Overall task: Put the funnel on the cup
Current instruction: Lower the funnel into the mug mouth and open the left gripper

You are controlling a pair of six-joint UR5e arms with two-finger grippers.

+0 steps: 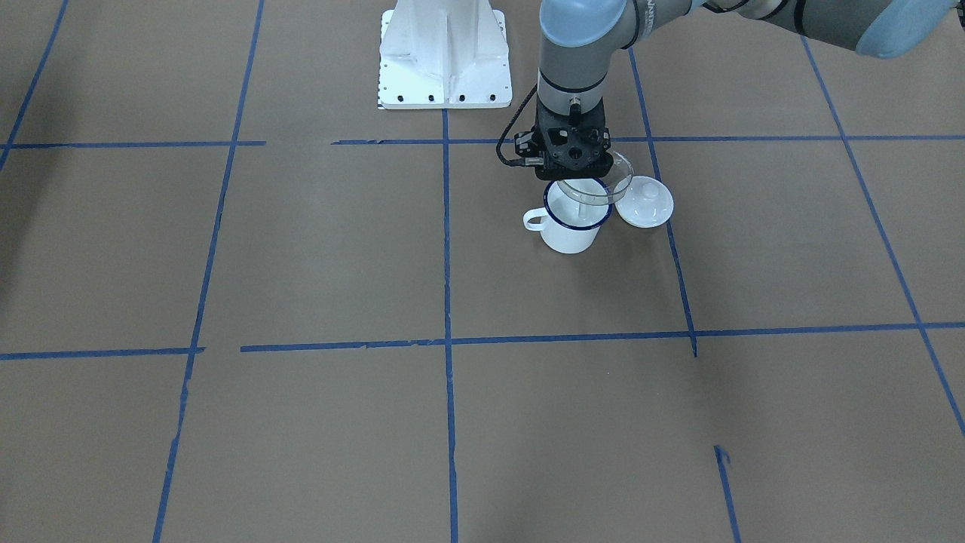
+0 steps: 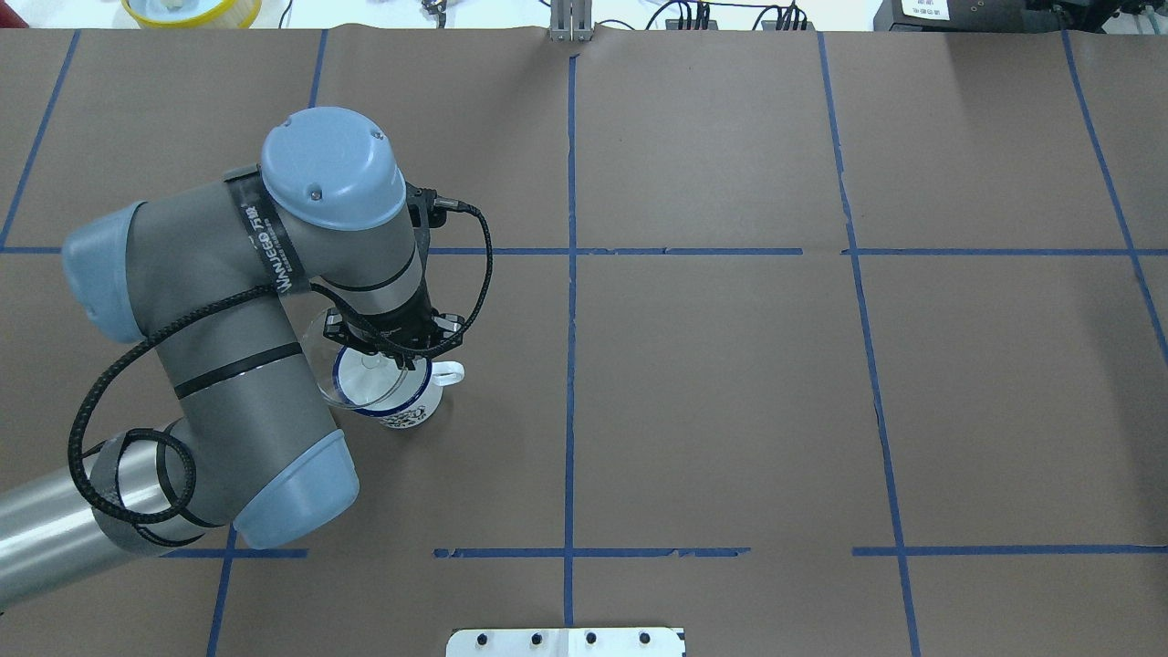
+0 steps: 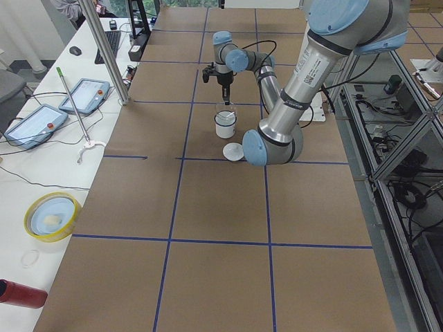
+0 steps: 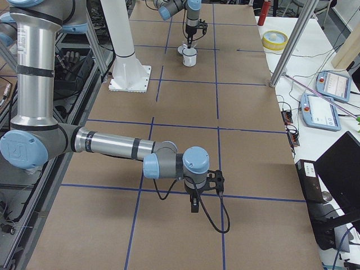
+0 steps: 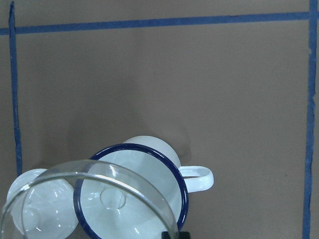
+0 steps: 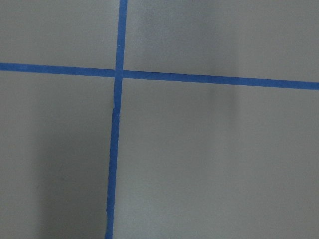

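My left gripper (image 1: 576, 178) is shut on the rim of the clear funnel (image 1: 599, 187) and holds it just above the cup (image 1: 571, 230), a white mug with a dark blue rim. The funnel's bowl sits off-centre toward the lid, and its spout points down inside the mug's mouth. In the overhead view the funnel (image 2: 354, 370) overlaps the cup (image 2: 406, 412) under the left gripper (image 2: 394, 354). In the left wrist view the funnel rim (image 5: 92, 172) crosses the cup's rim (image 5: 167, 160). My right gripper (image 4: 194, 206) hovers over bare table far away; I cannot tell whether it is open or shut.
A round white knobbed lid (image 1: 645, 202) lies on the table right beside the cup. The white robot base (image 1: 445, 56) stands behind. Brown paper with blue tape lines covers the table (image 1: 452, 339). A yellow bowl (image 3: 50, 216) and tablets are off the table's edge.
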